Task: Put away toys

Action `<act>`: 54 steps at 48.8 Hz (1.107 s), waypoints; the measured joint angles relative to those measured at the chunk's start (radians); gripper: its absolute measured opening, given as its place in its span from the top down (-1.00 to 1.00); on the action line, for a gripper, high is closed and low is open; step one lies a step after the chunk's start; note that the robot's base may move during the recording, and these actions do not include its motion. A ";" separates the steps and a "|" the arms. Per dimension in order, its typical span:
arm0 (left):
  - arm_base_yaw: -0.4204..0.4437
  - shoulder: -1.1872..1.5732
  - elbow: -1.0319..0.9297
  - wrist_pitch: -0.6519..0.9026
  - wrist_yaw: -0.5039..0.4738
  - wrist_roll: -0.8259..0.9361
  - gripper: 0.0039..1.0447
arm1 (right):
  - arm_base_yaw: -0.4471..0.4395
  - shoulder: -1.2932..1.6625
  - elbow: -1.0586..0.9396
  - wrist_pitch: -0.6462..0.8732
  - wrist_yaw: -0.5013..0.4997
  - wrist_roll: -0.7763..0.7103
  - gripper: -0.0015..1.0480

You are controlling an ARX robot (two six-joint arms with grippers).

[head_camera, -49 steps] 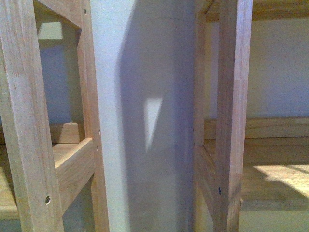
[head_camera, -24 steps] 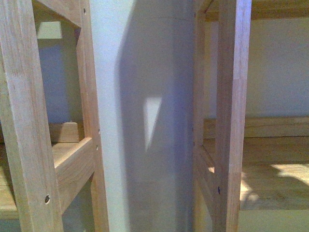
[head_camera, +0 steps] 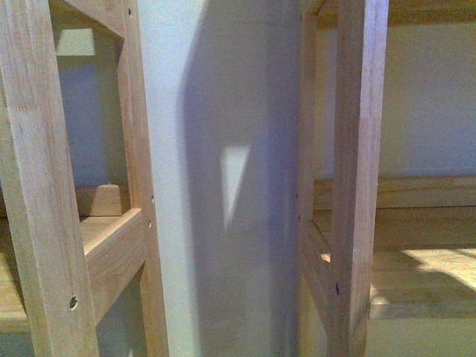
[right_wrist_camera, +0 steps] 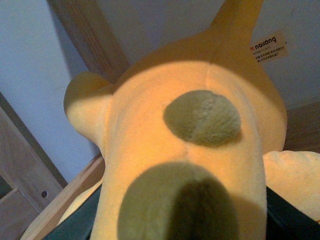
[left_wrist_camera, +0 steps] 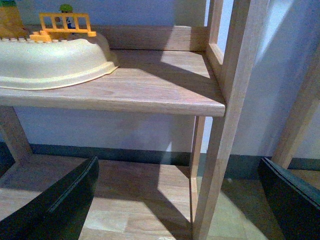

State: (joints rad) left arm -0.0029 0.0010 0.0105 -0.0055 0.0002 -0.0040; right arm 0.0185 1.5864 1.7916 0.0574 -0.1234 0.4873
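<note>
1. Front view: we get no arms, no grippers and no toy here, just wooden shelf posts cut off at 12 and 6 o'clock.
2. Right wrist view: the plush animal fills the frame and runs off at 6 o'clock. The right gripper is partly hidden behind it, but we can tell its jaws stand apart.
3. The white tag at 1 o'clock reads 'nailong' over print too small to read.
4. Left wrist view: the cream tray is cropped at 9 o'clock, and the orange toy fence on it is only partly visible.
</note>
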 joint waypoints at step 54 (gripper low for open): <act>0.000 0.000 0.000 0.000 0.000 0.000 -0.89 | -0.095 -0.954 -0.851 0.077 -0.083 -0.247 -0.87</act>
State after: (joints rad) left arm -0.0029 0.0010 0.0105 -0.0055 -0.0002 -0.0040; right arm -0.0761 0.6327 0.9405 0.1349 -0.2062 0.2401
